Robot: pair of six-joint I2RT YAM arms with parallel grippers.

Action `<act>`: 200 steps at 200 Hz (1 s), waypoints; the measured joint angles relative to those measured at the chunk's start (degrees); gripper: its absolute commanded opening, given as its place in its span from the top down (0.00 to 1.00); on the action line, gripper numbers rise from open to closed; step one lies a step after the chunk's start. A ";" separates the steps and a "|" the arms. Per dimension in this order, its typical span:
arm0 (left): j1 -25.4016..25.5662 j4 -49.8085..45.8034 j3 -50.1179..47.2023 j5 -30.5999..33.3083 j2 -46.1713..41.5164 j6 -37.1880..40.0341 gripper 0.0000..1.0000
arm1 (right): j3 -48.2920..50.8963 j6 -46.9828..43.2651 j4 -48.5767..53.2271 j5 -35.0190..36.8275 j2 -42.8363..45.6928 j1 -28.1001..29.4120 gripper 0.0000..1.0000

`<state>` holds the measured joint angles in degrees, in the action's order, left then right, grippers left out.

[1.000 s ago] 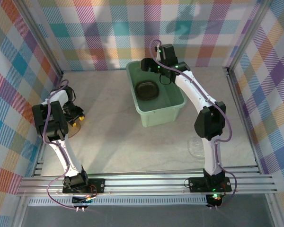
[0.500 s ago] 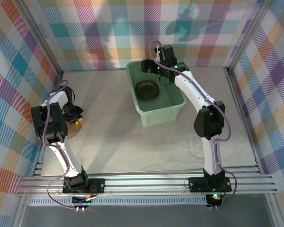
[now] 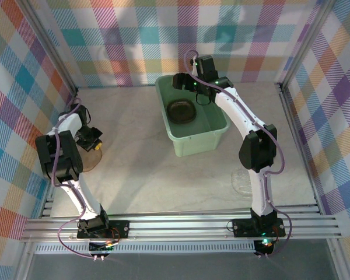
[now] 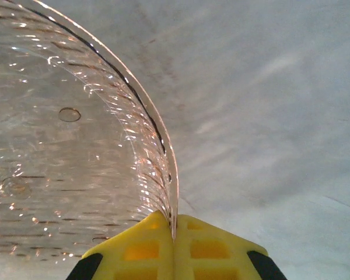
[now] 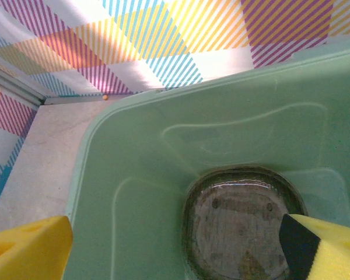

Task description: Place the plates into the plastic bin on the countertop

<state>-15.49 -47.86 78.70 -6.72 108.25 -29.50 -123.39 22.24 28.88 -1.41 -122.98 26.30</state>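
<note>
The pale green plastic bin [image 3: 199, 142] stands at the back middle of the countertop [image 3: 146, 175]. A stack of smoky brown plates [image 3: 181, 111] lies on its floor. My right gripper [image 3: 185, 82] hovers over the bin's far end, open and holding nothing. From its wrist I look down at the stack [image 5: 245, 227] between my spread yellow fingers [image 5: 29, 248]. At the far left, my left gripper [image 3: 91, 140] is shut on the rim of an amber plate [image 3: 87, 159]. In the left wrist view the fingers [image 4: 137, 251] pinch that plate's edge [image 4: 64, 146].
A clear plate [image 3: 244, 181] lies on the countertop at the right, beside the right arm's lower link. Plaid walls close in the back and both sides. The left arm works close to the left wall [image 3: 23, 116].
My left arm has swung a little to the left and back, its gripper now closed on the amber plate's rim. The right gripper has stayed over the bin.
</note>
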 measured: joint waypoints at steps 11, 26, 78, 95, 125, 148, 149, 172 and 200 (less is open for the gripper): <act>0.50 0.31 0.31 -0.68 -1.57 -0.85 1.00 | -0.15 0.20 0.07 -0.66 0.00 0.00 0.10; 1.25 0.44 1.70 -1.51 -3.15 -1.88 1.00 | -0.28 0.70 0.04 -1.97 0.00 0.00 0.12; 6.60 4.55 8.59 -4.22 -6.73 -7.15 1.00 | -0.37 -0.46 -1.05 -8.15 0.00 0.79 0.15; 8.63 6.45 10.25 -4.39 -8.09 -9.70 1.00 | -0.35 -2.91 -1.60 -8.72 0.00 2.25 0.15; 11.69 10.21 11.52 -4.37 -10.25 -15.39 1.00 | 3.96 -9.40 -6.75 -10.27 1.88 6.93 0.16; 13.92 12.81 13.38 -4.42 -10.45 -19.12 1.00 | 10.86 -14.45 -13.03 -11.28 4.94 10.91 0.16; 13.97 12.90 13.42 -4.42 -10.45 -19.21 1.00 | 11.32 -14.73 -13.53 -11.34 5.14 11.10 0.16; 15.37 15.63 15.74 -5.44 -10.45 -22.80 1.00 | 17.49 -18.23 -21.64 -13.11 7.21 14.27 0.18; 16.76 18.86 18.69 -7.41 -10.45 -25.94 1.00 | 20.06 -22.36 -28.17 -13.62 7.45 15.26 0.21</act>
<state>1.28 -28.99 97.38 -14.13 97.80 -55.44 -103.33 -0.12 0.71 -15.03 -115.52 41.56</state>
